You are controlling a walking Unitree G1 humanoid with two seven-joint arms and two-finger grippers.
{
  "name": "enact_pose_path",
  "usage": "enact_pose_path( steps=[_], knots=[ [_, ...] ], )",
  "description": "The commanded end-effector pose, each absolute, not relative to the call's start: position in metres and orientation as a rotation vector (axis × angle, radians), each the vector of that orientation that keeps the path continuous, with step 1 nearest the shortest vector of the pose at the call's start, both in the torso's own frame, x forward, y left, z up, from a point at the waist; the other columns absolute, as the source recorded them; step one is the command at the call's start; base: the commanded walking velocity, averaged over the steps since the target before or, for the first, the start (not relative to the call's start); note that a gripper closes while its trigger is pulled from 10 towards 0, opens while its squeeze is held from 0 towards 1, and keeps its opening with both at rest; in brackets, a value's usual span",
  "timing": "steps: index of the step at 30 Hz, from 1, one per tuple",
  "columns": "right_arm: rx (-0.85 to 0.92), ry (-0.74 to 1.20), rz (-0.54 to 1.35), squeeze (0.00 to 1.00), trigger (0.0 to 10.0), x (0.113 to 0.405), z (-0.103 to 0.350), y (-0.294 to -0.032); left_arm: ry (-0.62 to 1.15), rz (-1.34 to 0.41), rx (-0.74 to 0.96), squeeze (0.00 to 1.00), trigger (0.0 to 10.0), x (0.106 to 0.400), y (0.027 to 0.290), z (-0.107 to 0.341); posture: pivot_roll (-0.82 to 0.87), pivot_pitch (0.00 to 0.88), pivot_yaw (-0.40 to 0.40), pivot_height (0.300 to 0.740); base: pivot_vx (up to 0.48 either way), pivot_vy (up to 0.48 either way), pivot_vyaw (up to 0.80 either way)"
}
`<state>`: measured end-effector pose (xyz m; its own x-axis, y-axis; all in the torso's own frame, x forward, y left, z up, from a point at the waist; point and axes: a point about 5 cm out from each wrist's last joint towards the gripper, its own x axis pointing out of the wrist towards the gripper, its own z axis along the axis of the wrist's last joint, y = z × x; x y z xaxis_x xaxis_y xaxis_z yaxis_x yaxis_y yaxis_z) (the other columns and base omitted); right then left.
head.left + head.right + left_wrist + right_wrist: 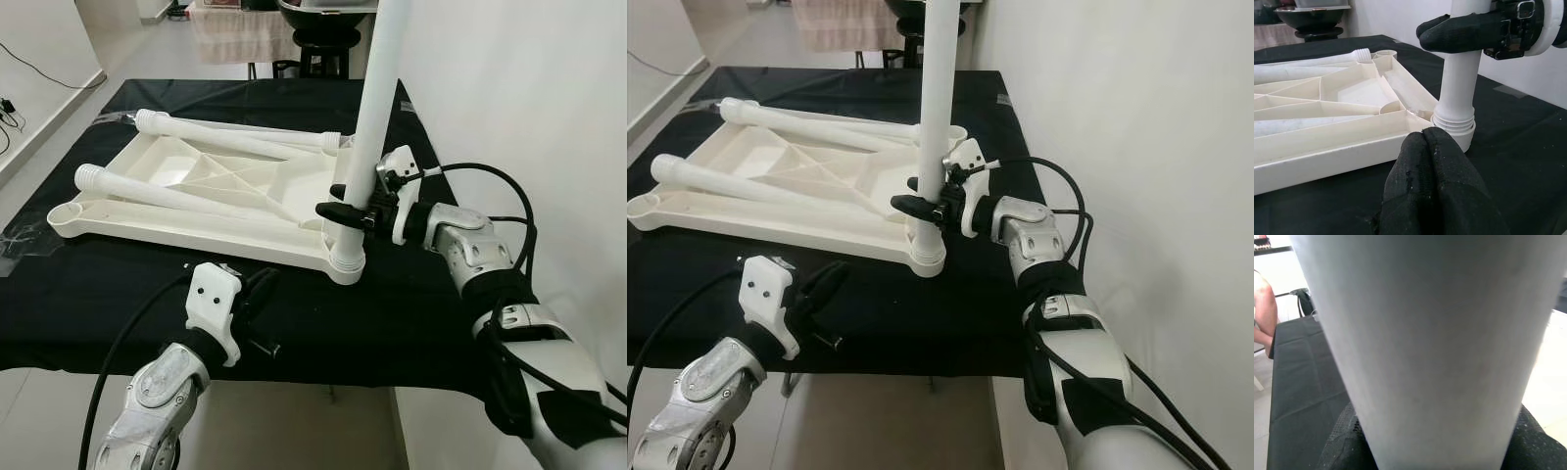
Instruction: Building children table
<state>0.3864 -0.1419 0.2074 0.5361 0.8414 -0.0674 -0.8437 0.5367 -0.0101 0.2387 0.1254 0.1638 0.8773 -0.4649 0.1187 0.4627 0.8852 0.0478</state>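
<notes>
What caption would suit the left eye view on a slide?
Right gripper holds a white leg upright in the upturned tabletop's corner socket; left gripper waits on the black cloth.

Black cloth, dark stool behind

A black-clothed worktop carries an upturned white plastic children's tabletop, lying flat across its middle toward nine o'clock, ribbed underside up.
</notes>
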Motion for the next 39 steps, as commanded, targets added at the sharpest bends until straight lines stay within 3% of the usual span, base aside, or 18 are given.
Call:
enact_pose_path(
  steps=[1, 9, 11, 12, 13, 14, 15, 16, 19, 21, 22, 26, 27, 30, 31, 32, 39],
  knots=[
    [0.021, 0.062, 1.056, 0.0, 0.0, 0.384, 0.204, -0.137, -0.123, -0.482, 0.027, 0.0, 10.0, 0.237, 0.126, 0.162, 0.09, 0.053, -0.055, 0.74, 0.0, 0.0, 0.0],
    [0.081, 0.069, 1.043, 0.0, 0.0, 0.377, 0.185, -0.152, -0.113, -0.494, 0.024, 0.0, 10.0, 0.235, 0.123, 0.161, 0.06, 0.072, -0.047, 0.74, 0.0, 0.0, 0.0],
    [0.098, 0.066, 0.972, 0.0, 0.0, 0.375, 0.176, -0.153, -0.111, -0.496, 0.022, 0.0, 10.0, 0.234, 0.124, 0.16, 0.06, 0.076, -0.048, 0.74, 0.0, 0.0, 0.0],
    [0.087, 0.078, 0.804, 0.0, 0.0, 0.374, 0.161, -0.152, -0.107, -0.497, 0.023, 0.0, 10.0, 0.234, 0.124, 0.16, 0.06, 0.082, -0.047, 0.74, 0.0, 0.0, 0.0],
    [0.087, 0.078, 0.804, 0.0, 0.0, 0.374, 0.161, -0.152, -0.107, -0.497, 0.023, 0.0, 10.0, 0.234, 0.124, 0.16, 0.06, 0.082, -0.047, 0.74, 0.0, 0.0, 0.0],
    [0.071, 0.121, 0.52, 0.0, 0.0, 0.366, 0.139, -0.146, -0.103, -0.497, 0.025, 0.0, 10.0, 0.233, 0.126, 0.16, 0.05, 0.097, -0.031, 0.74, 0.0, 0.0, 0.0],
    [0.071, 0.121, 0.52, 0.0, 0.0, 0.366, 0.139, -0.146, -0.103, -0.497, 0.025, 0.0, 10.0, 0.233, 0.126, 0.16, 0.05, 0.097, -0.031, 0.74, 0.0, 0.0, 0.0],
    [0.069, 0.155, 0.405, 0.0, 0.0, 0.348, 0.124, -0.132, -0.099, -0.497, 0.026, 0.0, 10.0, 0.233, 0.128, 0.159, 0.05, 0.097, -0.031, 0.74, 0.0, 0.0, 0.0],
    [0.03, 0.123, 0.391, 0.0, 0.0, 0.331, 0.124, -0.111, -0.092, -0.512, 0.028, 0.0, 10.0, 0.234, 0.126, 0.159, 0.03, 0.084, -0.011, 0.74, 0.0, 0.0, 0.0],
    [-0.003, 0.105, 0.469, 0.0, 0.0, 0.34, 0.129, -0.104, -0.092, -0.529, 0.028, 0.0, 10.0, 0.235, 0.123, 0.158, 0.05, 0.086, -0.027, 0.74, 0.0, 0.0, 0.0],
    [-0.004, 0.107, 0.476, 0.0, 9.6, 0.345, 0.131, -0.105, -0.094, -0.53, 0.028, 0.0, 10.0, 0.234, 0.122, 0.159, 0.05, 0.083, -0.027, 0.74, 0.0, 0.0, 0.0],
    [0.007, 0.093, 0.518, 0.0, 10.0, 0.349, 0.136, -0.103, -0.096, -0.516, 0.034, 0.0, 10.0, 0.235, 0.126, 0.159, 0.06, 0.077, -0.023, 0.74, 0.0, 0.0, 0.0],
    [0.036, 0.07, 0.588, 1.0, 10.0, 0.352, 0.145, -0.101, -0.1, -0.505, 0.038, 0.0, 10.0, 0.236, 0.129, 0.161, 0.07, 0.073, -0.021, 0.74, 0.0, 0.0, 0.0],
    [0.054, 0.04, 0.658, 1.0, 10.0, 0.355, 0.154, -0.1, -0.105, -0.501, 0.04, 0.0, 10.0, 0.237, 0.13, 0.162, 0.07, 0.069, -0.022, 0.74, 0.0, 0.0, 0.0],
    [0.062, 0.012, 0.731, 0.73, 10.0, 0.359, 0.164, -0.102, -0.107, -0.504, 0.041, 0.0, 10.0, 0.237, 0.129, 0.162, 0.07, 0.069, -0.022, 0.74, 0.0, 0.0, 0.0],
    [0.068, -0.003, 0.778, 0.0, 10.0, 0.361, 0.173, -0.105, -0.107, -0.51, 0.039, 0.0, 10.0, 0.237, 0.127, 0.162, 0.07, 0.062, -0.023, 0.74, 0.0, 0.0, 0.0],
    [0.019, 0.013, 0.986, 0.0, 10.0, 0.37, 0.193, -0.119, -0.106, -0.519, 0.037, 0.0, 10.0, 0.238, 0.124, 0.161, 0.07, 0.056, -0.035, 0.74, 0.0, 0.0, 0.0]
  ],
)
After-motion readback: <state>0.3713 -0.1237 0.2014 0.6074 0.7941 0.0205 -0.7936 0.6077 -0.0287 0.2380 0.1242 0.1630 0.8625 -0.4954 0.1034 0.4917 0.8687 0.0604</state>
